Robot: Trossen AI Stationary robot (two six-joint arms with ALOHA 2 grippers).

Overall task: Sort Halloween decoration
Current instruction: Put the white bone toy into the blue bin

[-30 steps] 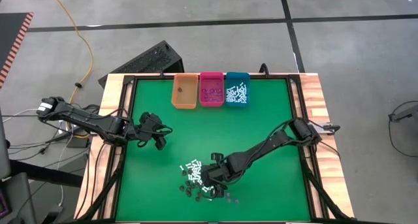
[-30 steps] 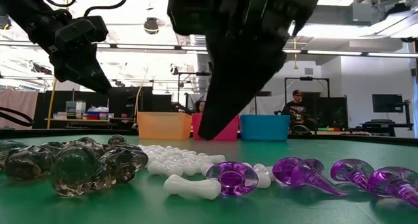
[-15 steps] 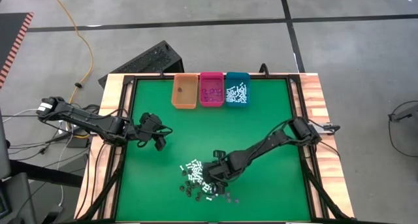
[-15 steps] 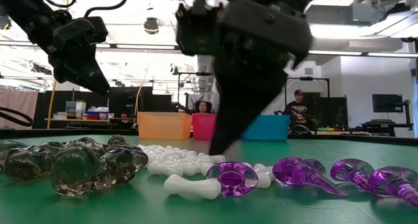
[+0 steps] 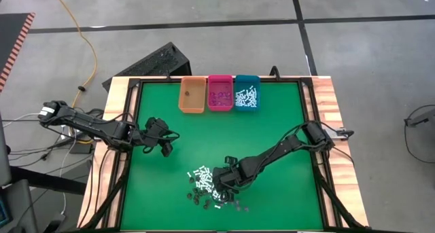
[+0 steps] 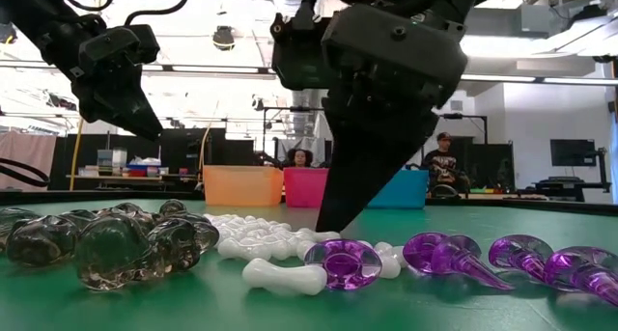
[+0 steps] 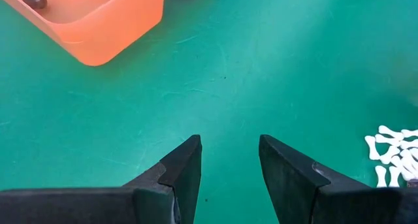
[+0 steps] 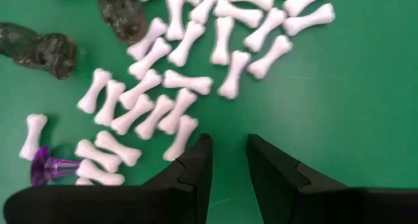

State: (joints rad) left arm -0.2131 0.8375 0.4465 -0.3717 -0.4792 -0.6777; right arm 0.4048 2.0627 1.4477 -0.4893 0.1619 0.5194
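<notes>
From above, the right gripper [image 5: 219,182] is at the right edge of the decoration pile [image 5: 204,185] on the green counter [image 5: 272,124] — a pick looks near. Low down, its tip has dropped beside a white bone [image 6: 282,274]. Its wrist view shows parted, empty fingers over bones [image 8: 163,87]. The left gripper [image 7: 228,165] hovers open, idle.

Green mat [image 5: 272,124] with wood-tone table edges [image 5: 332,117]. Bins at upper centre of the high view: orange [image 5: 192,96], pink [image 5: 220,94], teal [image 5: 247,94]. Pieces: white bones [image 8: 186,81], translucent purple bits [image 6: 454,256], smoky dark-brown ones [image 6: 106,244].
</notes>
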